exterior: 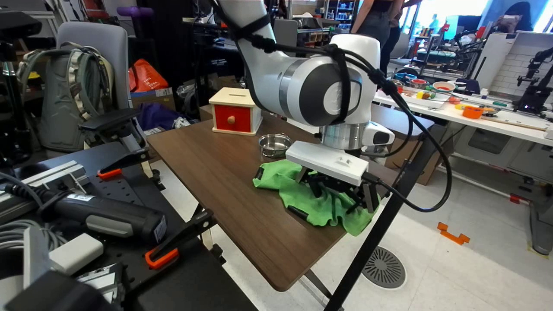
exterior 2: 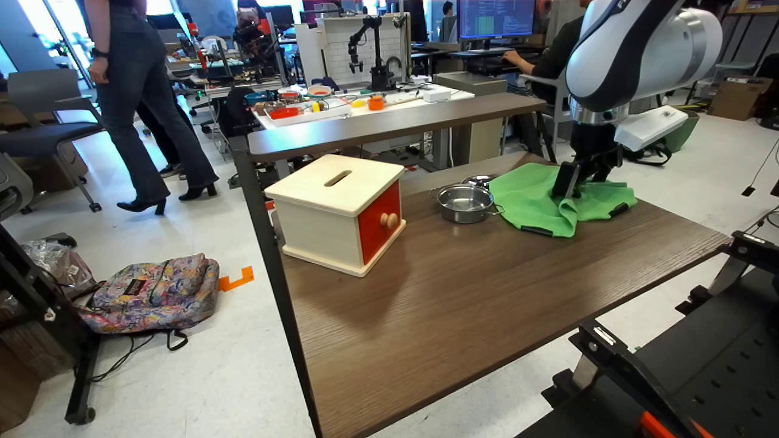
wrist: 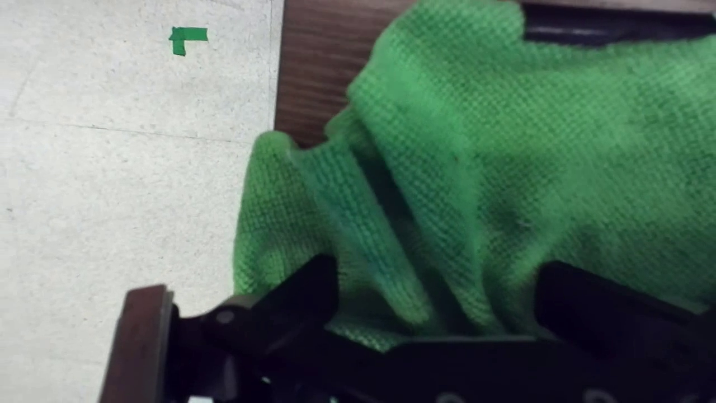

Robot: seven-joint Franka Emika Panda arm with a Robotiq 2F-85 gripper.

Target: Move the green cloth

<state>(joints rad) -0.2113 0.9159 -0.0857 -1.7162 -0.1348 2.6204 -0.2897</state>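
Observation:
The green cloth (exterior: 285,192) lies rumpled on the brown table (exterior: 242,203), with black strips at its edges; it also shows in an exterior view (exterior 2: 526,198). One corner reaches past the table edge. My gripper (exterior: 335,202) is low over the cloth, pointing down, and its fingertips touch or press into it. In the wrist view, the gripper's (wrist: 436,285) two dark fingers stand well apart, with raised folds of the cloth (wrist: 503,129) between them. The fingers are not shut on the folds. The ends of the fingertips are partly hidden by the cloth.
A metal pot (exterior 2: 465,210) stands beside the cloth, with a shiny lid-like piece (exterior 2: 476,180) behind it. A wooden box with a red drawer (exterior: 233,119) stands at the table's far end in an exterior view. A black bench (exterior: 181,259) with clamps adjoins the table.

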